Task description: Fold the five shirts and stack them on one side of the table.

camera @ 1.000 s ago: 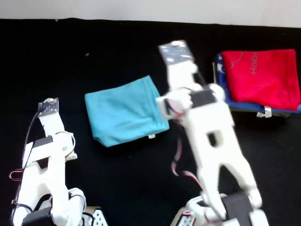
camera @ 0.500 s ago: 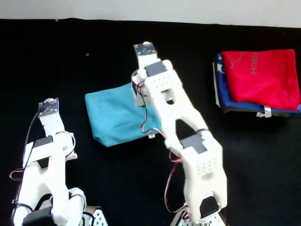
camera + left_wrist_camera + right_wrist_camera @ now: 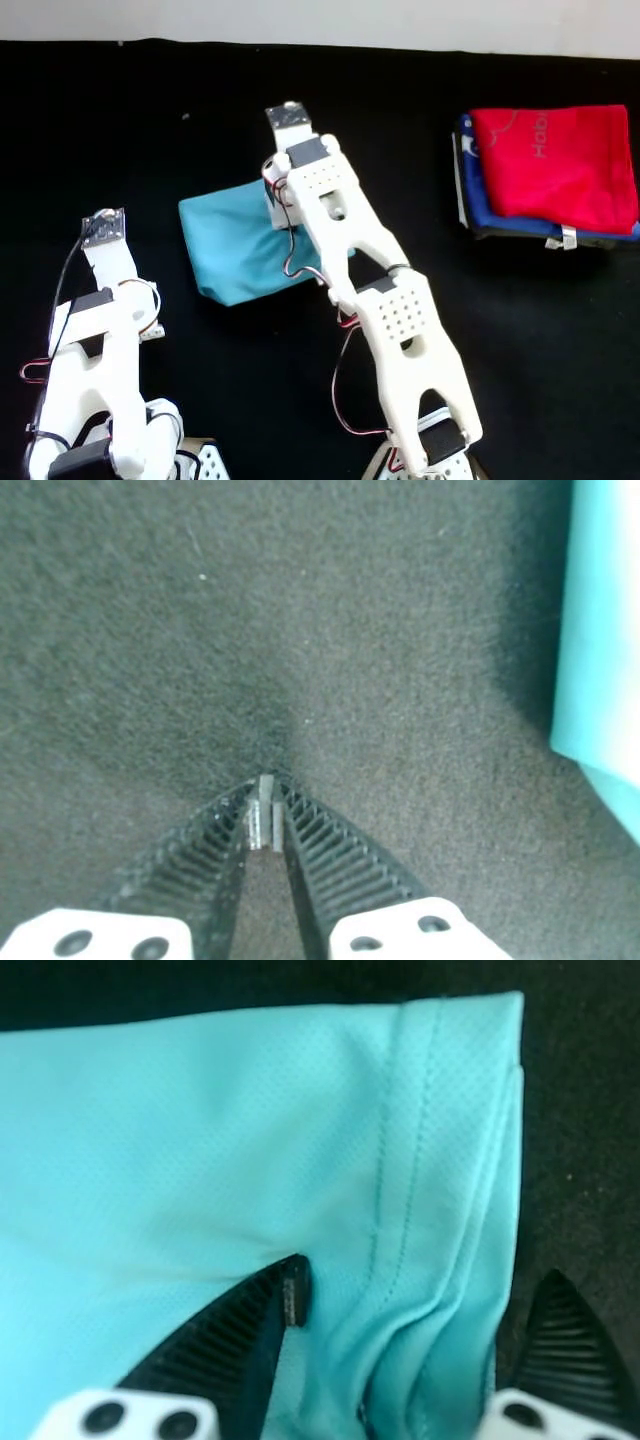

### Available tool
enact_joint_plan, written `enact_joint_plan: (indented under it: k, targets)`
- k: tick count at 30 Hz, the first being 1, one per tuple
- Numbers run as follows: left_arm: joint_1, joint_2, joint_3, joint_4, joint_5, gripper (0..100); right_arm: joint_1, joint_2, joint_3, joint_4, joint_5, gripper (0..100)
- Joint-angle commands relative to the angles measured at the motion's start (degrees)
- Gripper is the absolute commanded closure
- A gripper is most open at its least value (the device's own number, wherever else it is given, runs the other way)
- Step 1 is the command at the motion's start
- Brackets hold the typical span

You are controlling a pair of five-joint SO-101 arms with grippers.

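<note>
A folded teal shirt lies on the black table left of centre. My right gripper is open over the shirt's near right edge, under the outstretched arm. One finger rests on the teal cloth; the other is past the hem, over the table. My left gripper is shut on nothing, low over bare cloth left of the shirt, at the lower left in the high view. A folded red shirt tops a blue one at the right.
The right arm's white links run from the front edge across the teal shirt's right part, hiding it. Red cables hang beside that arm. A pale wall borders the table's far edge.
The right arm has swung left, from near the red and blue stack to over the teal shirt, and come down. The left arm has not moved.
</note>
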Motion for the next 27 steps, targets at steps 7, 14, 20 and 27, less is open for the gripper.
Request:
enact_joint_plan:
  k: [7, 14, 20, 27]
  targets:
    - [0.22, 0.13, 0.13, -1.23, -0.18, 99, 4.88, 2.24, -1.19, 5.23, 0.00, 98.9]
    - [0.22, 0.13, 0.13, -1.23, -0.18, 99, 14.11, 2.15, -8.75, 12.44, 7.03, 99.2]
    - [0.22, 0.13, 0.13, -1.23, -0.18, 99, 20.70, -1.01, -21.49, 19.03, 13.98, 99.2]
    - [0.22, 0.13, 0.13, -1.23, -0.18, 99, 29.41, -16.66, -14.99, 18.95, 23.30, 99.2]
